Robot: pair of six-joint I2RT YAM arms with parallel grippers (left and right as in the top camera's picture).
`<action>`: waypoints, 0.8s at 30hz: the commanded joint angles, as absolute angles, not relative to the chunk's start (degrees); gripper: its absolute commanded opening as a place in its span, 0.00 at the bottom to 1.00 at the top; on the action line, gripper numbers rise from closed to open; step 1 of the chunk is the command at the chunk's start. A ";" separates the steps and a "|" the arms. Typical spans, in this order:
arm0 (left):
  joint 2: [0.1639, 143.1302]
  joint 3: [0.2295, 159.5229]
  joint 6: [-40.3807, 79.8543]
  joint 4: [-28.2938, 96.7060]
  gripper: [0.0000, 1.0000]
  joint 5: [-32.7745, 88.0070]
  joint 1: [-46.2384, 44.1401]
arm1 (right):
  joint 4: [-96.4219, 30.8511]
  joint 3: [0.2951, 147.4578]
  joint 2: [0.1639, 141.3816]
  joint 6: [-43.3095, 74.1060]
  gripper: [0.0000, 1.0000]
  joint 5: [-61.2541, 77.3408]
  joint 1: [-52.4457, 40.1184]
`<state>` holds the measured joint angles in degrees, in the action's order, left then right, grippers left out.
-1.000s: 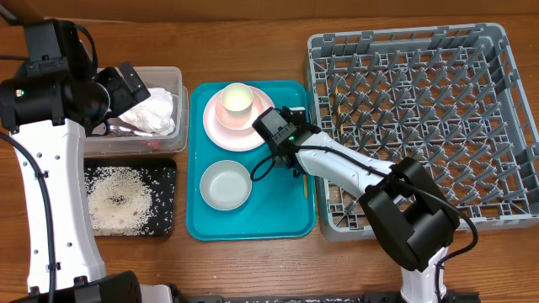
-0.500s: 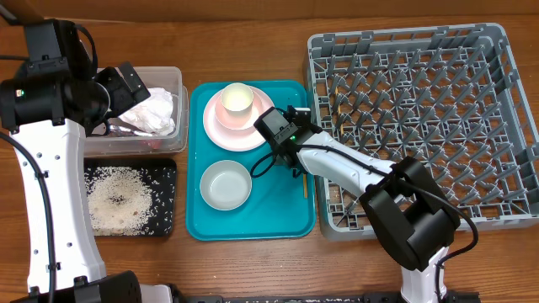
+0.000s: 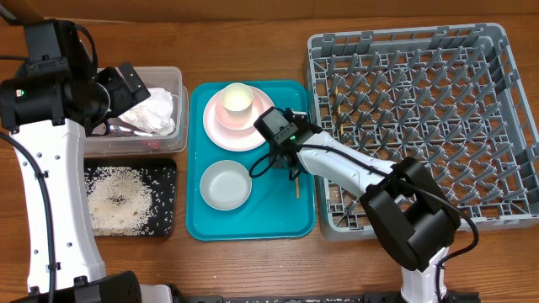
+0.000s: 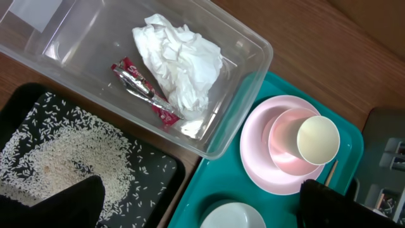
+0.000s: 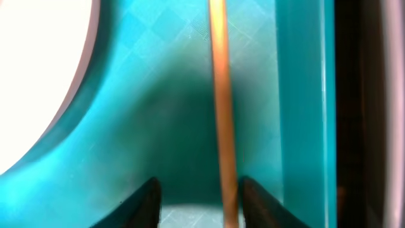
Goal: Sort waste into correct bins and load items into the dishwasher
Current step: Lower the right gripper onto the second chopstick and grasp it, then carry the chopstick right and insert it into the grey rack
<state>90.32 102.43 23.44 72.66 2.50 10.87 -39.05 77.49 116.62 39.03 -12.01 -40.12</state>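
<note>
Seen from overhead, the clear tub (image 3: 173,77) sits at 10 o'clock on the table. It holds the crumpled white napkin (image 4: 180,63) with the red wrapper (image 4: 142,88) lying against its 8 o'clock side. The wrapper carries pale print that is too small to read. Just below the tub, at 8 o'clock, the black tray (image 3: 166,172) holds the loose rice (image 3: 118,202), heaped near its middle and scattered thinly toward the edges. The teal tray (image 3: 278,215) lies at the centre of the table. At its 12 o'clock end is the pink plate (image 3: 221,133) with the small pale cup (image 3: 237,99) upright on it. The white bowl (image 3: 226,185) stands at 7 o'clock, apart from the plate. A wooden chopstick (image 5: 220,95) lies flat along the tray floor near the 3 o'clock wall. The grey dish rack (image 3: 404,34) fills the table's 3 o'clock side, touching or nearly touching the teal tray. The left gripper (image 4: 202,209) hangs above the clear tub, its jaws spread wide and holding nothing. The right gripper (image 5: 199,202) is low over the tray with its jaws partly apart. The chopstick passes between them close against the 3 o'clock finger (image 5: 256,199), with a clear gap to the other finger. I cannot tell whether that finger touches the stick.
</note>
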 commanded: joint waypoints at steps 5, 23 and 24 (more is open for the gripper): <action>90.00 103.35 22.72 72.64 1.00 2.13 10.85 | -39.13 77.08 115.24 39.66 0.32 -10.70 -39.88; 90.00 103.35 22.72 72.64 1.00 2.13 10.85 | -39.66 78.91 118.19 39.57 0.04 -10.83 -39.88; 90.00 103.35 22.72 72.64 1.00 2.13 10.85 | -39.77 79.26 118.06 38.83 0.04 -10.85 -39.88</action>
<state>90.32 102.43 23.44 72.66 2.50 10.87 -39.18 77.84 116.71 39.38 -11.35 -40.12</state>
